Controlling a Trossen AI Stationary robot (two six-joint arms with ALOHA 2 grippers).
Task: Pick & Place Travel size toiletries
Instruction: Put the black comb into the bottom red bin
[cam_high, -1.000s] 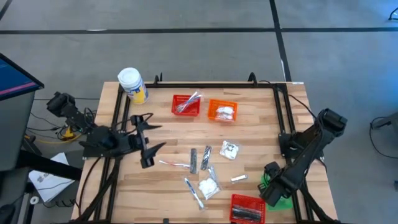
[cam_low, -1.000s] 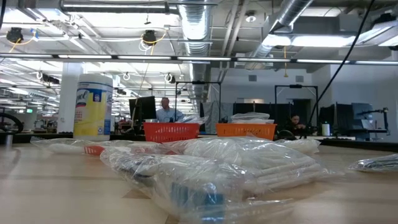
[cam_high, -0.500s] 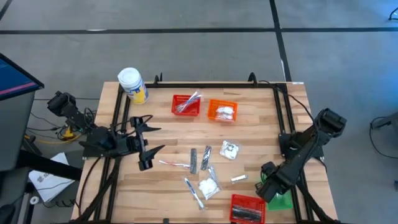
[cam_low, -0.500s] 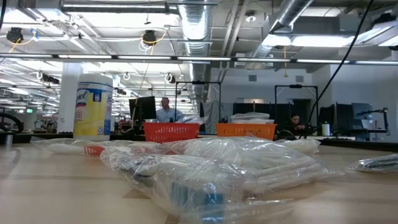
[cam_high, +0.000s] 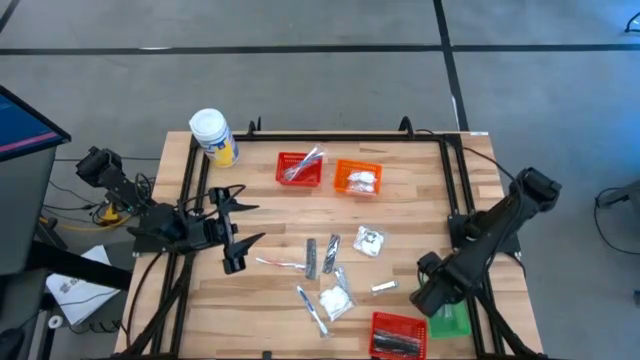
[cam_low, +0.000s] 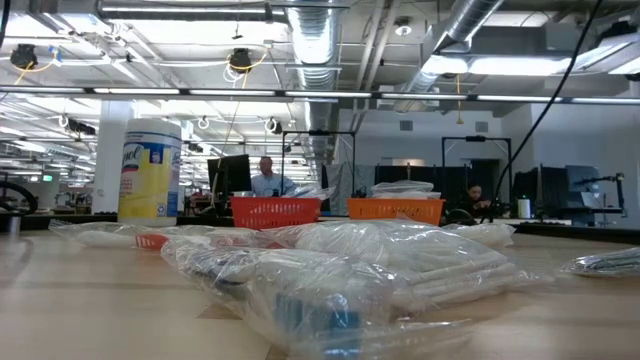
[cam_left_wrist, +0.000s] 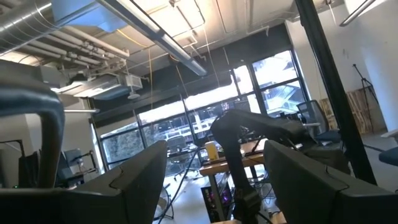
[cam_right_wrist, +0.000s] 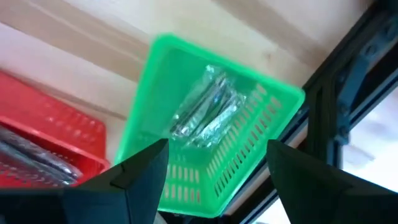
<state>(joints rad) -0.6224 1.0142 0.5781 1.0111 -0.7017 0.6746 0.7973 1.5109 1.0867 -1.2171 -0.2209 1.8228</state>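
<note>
At the left edge of the table (cam_high: 400, 190) the left gripper (cam_high: 237, 222) waits, fingers spread wide, holding nothing. Mid-table lie the loose toiletries (cam_high: 334, 298): clear-wrapped packets and slim silver sticks. A red basket (cam_high: 299, 169) and an orange basket (cam_high: 358, 178) beyond them already hold some. Far right, the right gripper (cam_right_wrist: 214, 163) hangs over the green basket (cam_right_wrist: 249, 162), fingers wide apart and empty; a wrapped packet (cam_right_wrist: 203, 115) lies inside the basket. This looks like the release step finished. Next, the right arm probably needs to lift clear and reach for another loose packet near the table's middle
</note>
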